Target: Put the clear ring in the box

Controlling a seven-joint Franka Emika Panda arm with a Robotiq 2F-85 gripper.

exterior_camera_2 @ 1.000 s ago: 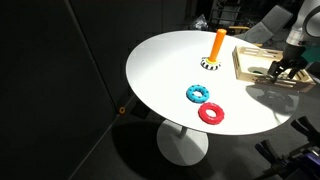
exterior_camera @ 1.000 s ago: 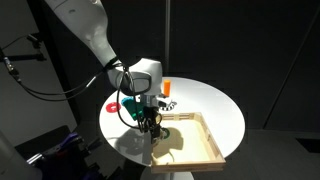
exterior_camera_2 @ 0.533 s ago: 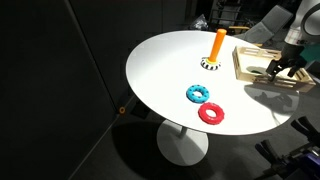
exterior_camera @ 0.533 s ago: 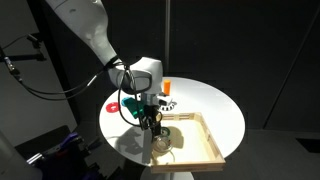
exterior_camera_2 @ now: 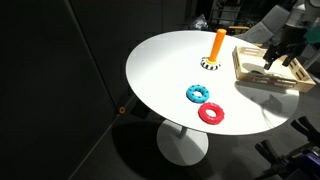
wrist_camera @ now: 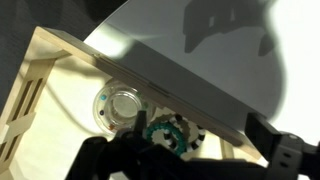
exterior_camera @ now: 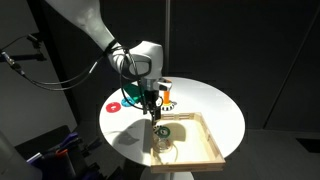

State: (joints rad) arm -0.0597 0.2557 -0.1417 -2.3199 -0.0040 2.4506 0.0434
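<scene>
The clear ring [wrist_camera: 125, 108] lies flat on the floor of the box [wrist_camera: 30, 95], close to its wall, free of the gripper. A green ring [wrist_camera: 163, 135] with a black-and-white striped piece lies beside it in the box. My gripper [wrist_camera: 200, 150] is open and empty, its dark fingers spread above the two rings. In both exterior views the gripper [exterior_camera: 156, 106] [exterior_camera_2: 275, 56] hangs a little above the light wood box [exterior_camera: 214, 141] [exterior_camera_2: 240, 62]. The green ring [exterior_camera: 165, 130] shows inside the box below it.
The box sits on a round white table [exterior_camera: 215, 105] [exterior_camera_2: 165, 65]. An orange peg on a striped base [exterior_camera_2: 219, 45] [exterior_camera: 167, 91] stands near the box. A blue ring [exterior_camera_2: 198, 94] and a red ring [exterior_camera_2: 211, 113] [exterior_camera: 113, 105] lie on the table. The surroundings are dark.
My gripper was low inside the box; it has risen above it with its fingers open, and the clear ring lies on the box floor.
</scene>
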